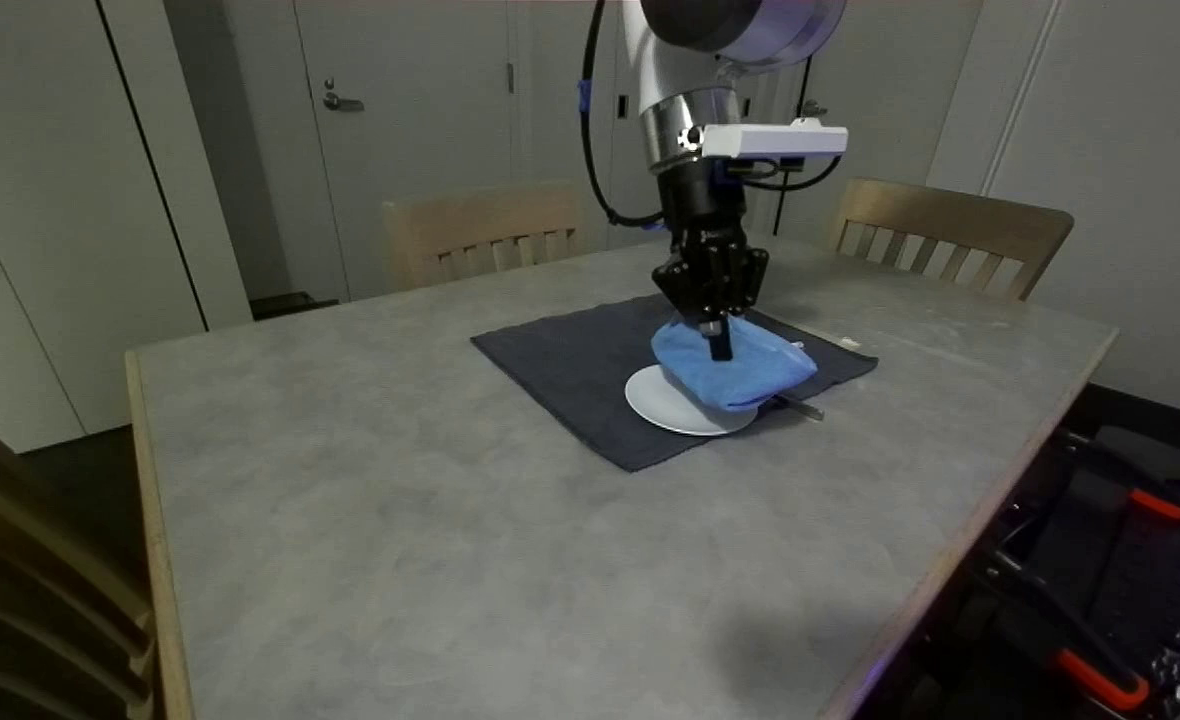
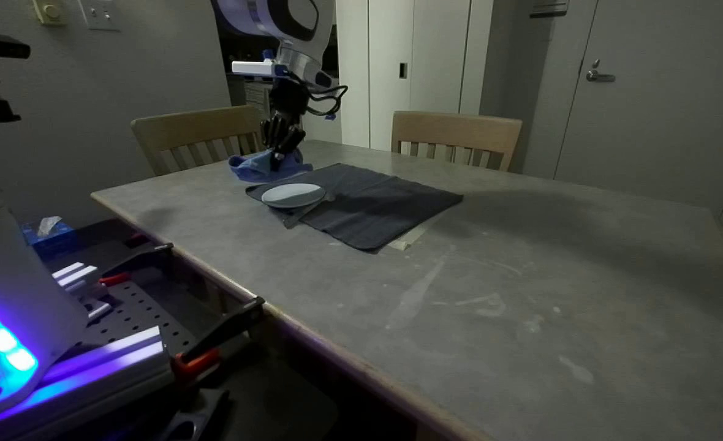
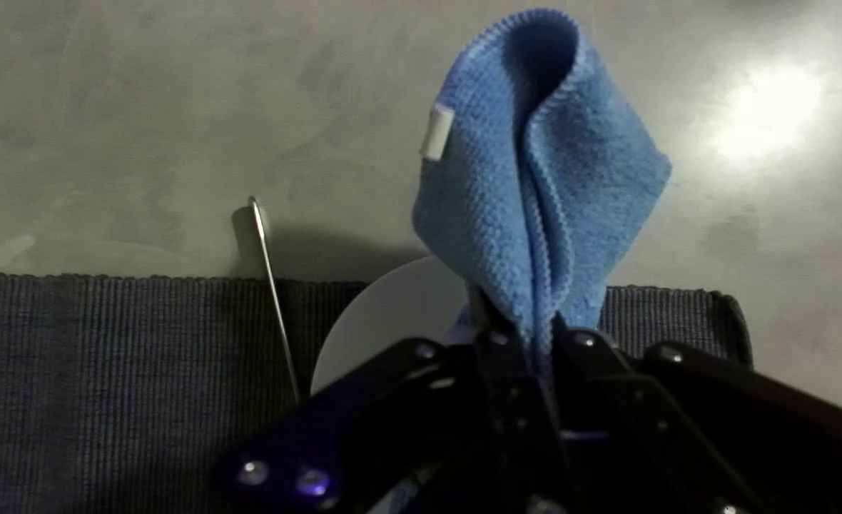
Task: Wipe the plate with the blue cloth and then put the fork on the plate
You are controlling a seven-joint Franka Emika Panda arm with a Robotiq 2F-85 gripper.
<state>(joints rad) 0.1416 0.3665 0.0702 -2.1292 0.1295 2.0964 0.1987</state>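
My gripper (image 3: 531, 335) is shut on the light blue cloth (image 3: 485, 185), which bunches up between the fingertips. In an exterior view the gripper (image 1: 718, 340) and cloth (image 1: 740, 375) overlap the right part of the white plate (image 1: 672, 405). In an exterior view the cloth (image 2: 269, 166) shows behind the uncovered plate (image 2: 294, 195); I cannot tell whether they touch. In the wrist view the plate (image 3: 392, 307) is partly hidden by cloth and fingers. The thin silvery fork (image 3: 275, 293) lies beside the plate; its handle shows in both exterior views (image 1: 800, 407) (image 2: 300, 215).
A dark grey placemat (image 1: 570, 355) lies under the plate on the grey table (image 1: 430, 540); the fork's end sticks out past its edge. Wooden chairs (image 1: 955, 225) (image 2: 456, 131) stand at the table's edges. Clamps (image 2: 227, 331) grip the edge near the robot base.
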